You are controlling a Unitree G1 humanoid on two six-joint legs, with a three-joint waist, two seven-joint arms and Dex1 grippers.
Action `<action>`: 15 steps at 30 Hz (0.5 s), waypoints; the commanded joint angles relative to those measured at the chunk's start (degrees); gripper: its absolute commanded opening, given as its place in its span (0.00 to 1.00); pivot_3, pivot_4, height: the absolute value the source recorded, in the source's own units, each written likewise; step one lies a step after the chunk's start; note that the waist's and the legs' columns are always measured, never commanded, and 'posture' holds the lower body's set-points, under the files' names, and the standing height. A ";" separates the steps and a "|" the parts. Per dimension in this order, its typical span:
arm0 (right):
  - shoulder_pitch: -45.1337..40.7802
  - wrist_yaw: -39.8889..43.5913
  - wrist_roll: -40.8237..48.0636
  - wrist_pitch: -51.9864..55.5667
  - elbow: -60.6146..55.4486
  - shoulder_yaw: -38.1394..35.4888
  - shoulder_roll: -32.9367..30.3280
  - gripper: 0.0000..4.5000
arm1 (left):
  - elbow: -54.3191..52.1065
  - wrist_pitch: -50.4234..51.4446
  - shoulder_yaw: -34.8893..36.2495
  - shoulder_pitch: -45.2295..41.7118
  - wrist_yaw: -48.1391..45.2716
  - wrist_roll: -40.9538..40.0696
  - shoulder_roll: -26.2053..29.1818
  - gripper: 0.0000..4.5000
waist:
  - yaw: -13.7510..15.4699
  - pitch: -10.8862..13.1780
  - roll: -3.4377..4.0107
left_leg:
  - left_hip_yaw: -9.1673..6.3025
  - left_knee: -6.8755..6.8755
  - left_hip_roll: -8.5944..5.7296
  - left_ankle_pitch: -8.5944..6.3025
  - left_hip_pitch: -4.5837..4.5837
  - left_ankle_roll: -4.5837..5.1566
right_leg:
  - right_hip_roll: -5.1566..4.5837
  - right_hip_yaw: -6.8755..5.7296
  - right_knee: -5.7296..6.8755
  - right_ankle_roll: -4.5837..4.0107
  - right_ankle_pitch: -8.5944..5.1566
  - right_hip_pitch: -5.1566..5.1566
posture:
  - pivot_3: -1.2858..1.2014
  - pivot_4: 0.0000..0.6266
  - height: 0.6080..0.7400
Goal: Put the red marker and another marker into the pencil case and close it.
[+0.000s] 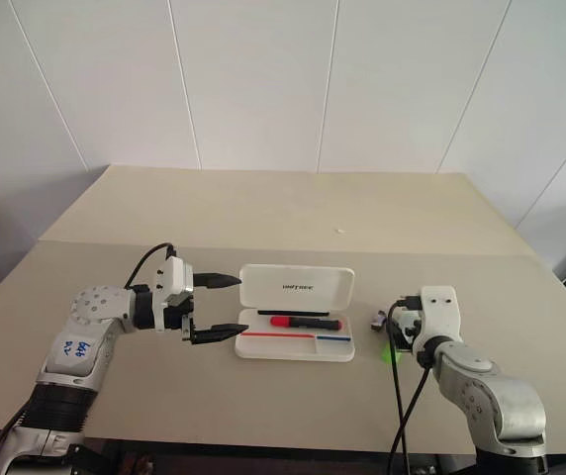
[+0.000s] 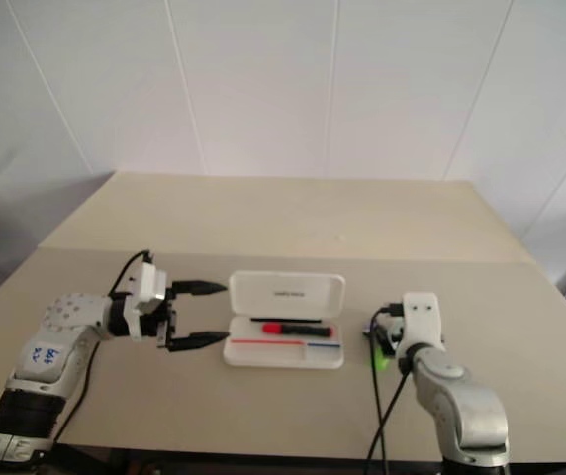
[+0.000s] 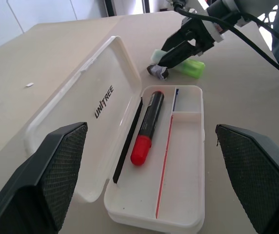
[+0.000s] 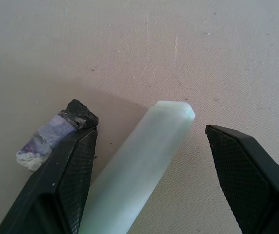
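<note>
On the counter [image 1: 263, 213], red marker [image 1: 305, 322] already in the open pencil case [image 1: 296, 327], right tool [image 4: 149, 161] wide astride the green marker [image 4: 139, 170] for pickup, left tool [image 1: 216, 308] wide beside the case.

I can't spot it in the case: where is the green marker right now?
The green marker lies on the table, right of the open pencil case, between the open right pincer's fingers beside a small grey object.

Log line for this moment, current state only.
pencil case open | red marker inside | green marker on table, between open right gripper fingers | left gripper open beside case
</note>
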 commanded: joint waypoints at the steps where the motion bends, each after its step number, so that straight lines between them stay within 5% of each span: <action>1: 2.40 -1.44 -2.75 2.56 0.52 -1.87 -1.58 1.00 | -1.51 -0.88 1.42 0.09 0.19 -0.49 0.50 1.00 | 0.07 0.00 0.00 | 0.00 0.00 -0.01 0.00 -0.01 0.00 | -0.01 0.00 -0.02 0.00 0.00 0.01 | 0.52 0.24 1.00; 15: 2.56 -2.79 -3.54 9.31 -3.39 -5.27 3.37 1.00 | 0.84 -1.97 0.01 -2.35 -0.67 0.12 -0.71 1.00 | 0.32 -0.02 -0.03 | -0.12 -0.10 0.00 -0.03 -0.05 -0.01 | -0.01 -0.12 -0.10 -0.04 -0.04 0.02 | 0.52 0.24 1.00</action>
